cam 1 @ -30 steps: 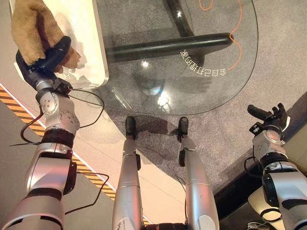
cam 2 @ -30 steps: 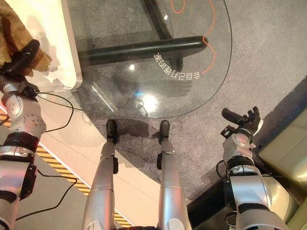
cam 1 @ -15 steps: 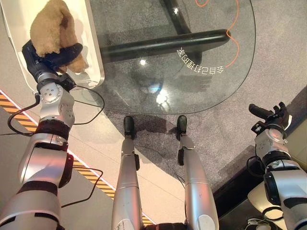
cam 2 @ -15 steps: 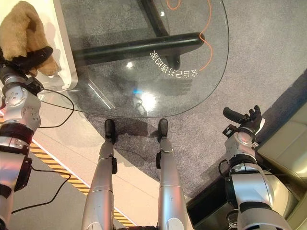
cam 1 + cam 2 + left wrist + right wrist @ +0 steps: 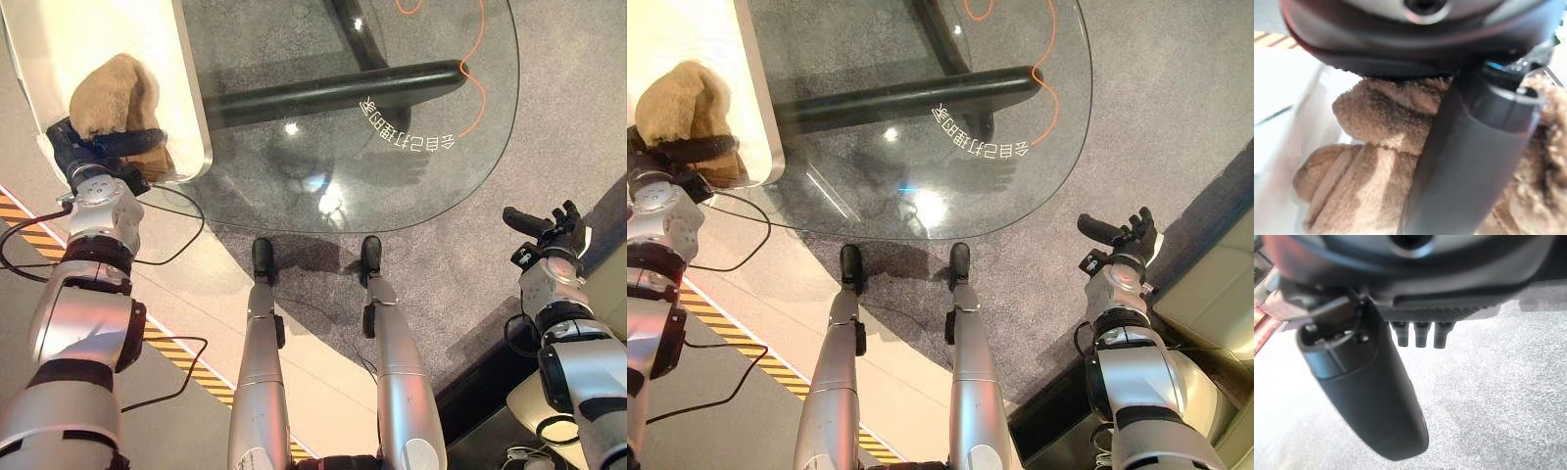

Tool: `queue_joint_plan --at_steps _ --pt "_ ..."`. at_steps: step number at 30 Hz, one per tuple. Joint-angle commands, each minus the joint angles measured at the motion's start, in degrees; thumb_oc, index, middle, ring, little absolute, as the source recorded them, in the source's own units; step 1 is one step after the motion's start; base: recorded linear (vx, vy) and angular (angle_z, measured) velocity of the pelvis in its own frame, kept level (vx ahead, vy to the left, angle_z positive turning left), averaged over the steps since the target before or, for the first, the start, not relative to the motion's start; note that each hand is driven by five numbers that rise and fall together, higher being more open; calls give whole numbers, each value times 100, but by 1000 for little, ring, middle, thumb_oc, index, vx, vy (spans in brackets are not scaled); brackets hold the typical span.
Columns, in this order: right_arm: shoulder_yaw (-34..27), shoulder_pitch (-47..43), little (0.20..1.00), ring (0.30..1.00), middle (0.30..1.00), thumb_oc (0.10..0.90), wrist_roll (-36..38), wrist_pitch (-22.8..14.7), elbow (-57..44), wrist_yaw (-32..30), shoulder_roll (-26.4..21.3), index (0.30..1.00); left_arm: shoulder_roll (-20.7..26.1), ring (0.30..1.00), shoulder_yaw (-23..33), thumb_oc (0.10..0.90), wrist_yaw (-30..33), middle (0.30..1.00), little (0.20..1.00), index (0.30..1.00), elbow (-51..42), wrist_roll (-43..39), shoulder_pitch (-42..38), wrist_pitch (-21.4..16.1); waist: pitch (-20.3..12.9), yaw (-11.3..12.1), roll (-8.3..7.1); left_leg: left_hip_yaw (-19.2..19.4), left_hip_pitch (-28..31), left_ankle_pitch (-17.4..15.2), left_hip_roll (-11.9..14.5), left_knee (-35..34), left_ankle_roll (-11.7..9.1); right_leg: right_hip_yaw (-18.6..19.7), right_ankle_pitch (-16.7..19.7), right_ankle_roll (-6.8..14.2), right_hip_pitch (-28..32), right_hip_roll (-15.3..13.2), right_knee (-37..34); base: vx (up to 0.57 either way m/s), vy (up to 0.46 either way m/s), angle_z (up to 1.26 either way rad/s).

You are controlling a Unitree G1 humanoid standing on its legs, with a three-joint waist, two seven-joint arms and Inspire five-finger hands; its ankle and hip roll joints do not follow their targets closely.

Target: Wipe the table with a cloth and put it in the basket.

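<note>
A: What do the eye views show?
B: A glass table (image 5: 392, 59) with a rounded near edge. At its left edge sits a white basket (image 5: 191, 108). The left hand (image 5: 98, 149) is over the basket's near end, its thumb curled round a tan cloth (image 5: 113, 93), which is bunched inside the basket.

A: And the right side?
B: The right hand (image 5: 549, 227) hangs well right of the table over grey carpet (image 5: 568, 108), fingers loosely spread, holding nothing. Open carpet lies between it and the table's right edge. A cream cushion (image 5: 1215, 294) is just to its right.

A: The left wrist view?
B: The dark thumb crosses the cloth (image 5: 1371, 147), pressing into its folds. The basket's white wall (image 5: 1283, 98) shows beside the cloth.

A: The right wrist view?
B: The thumb stands out over bare carpet (image 5: 1498, 396); short fingertips (image 5: 1421, 335) show beside it, touching nothing.
</note>
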Motion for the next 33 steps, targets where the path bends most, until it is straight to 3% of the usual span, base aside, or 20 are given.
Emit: queue_joint_plan --at_steps 1,7,8,10,11,33 --pt "248 55 900 900 900 800 41 -145 224 -51 -687 900 628 300 -5 100 414 300 200 300 374 257 -606 -265 -145 -87 -44 413 155 -514 -393 346 381 -325 -479 -272 463 515 -196 0 0 0" --pt "310 29 900 900 900 800 27 -135 256 -42 -670 900 643 300 -88 100 411 300 200 300 488 246 -730 -128 -145 -98 -44 421 181 -518 -380 354 377 -331 -489 -274 492 505 -188 0 0 0" --pt "310 31 900 900 900 800 15 -146 264 -35 -668 900 650 465 -84 292 390 465 392 465 510 234 -728 -134 -145 -100 -44 416 184 -520 -381 357 377 -328 -489 -274 496 503 -190 0 0 0" --pt "325 23 900 900 900 800 19 -143 266 -29 -672 900 661 582 -82 429 364 582 529 582 556 205 -737 -160 -145 -103 -49 414 188 -519 -380 354 377 -326 -490 -277 503 505 -197 0 0 0" --pt "335 11 900 900 900 800 11 -137 271 -23 -674 900 661 900 -91 800 341 900 900 900 573 189 -740 -161 -145 -109 -51 418 186 -522 -373 360 375 -322 -496 -276 499 506 -186 0 0 0" --pt "351 94 900 900 900 800 35 -143 293 47 -656 900 720 900 -73 800 448 900 900 900 519 353 -749 -593 -145 -89 -112 405 187 -538 -346 407 378 -296 -491 -277 514 515 -149 0 0 0"
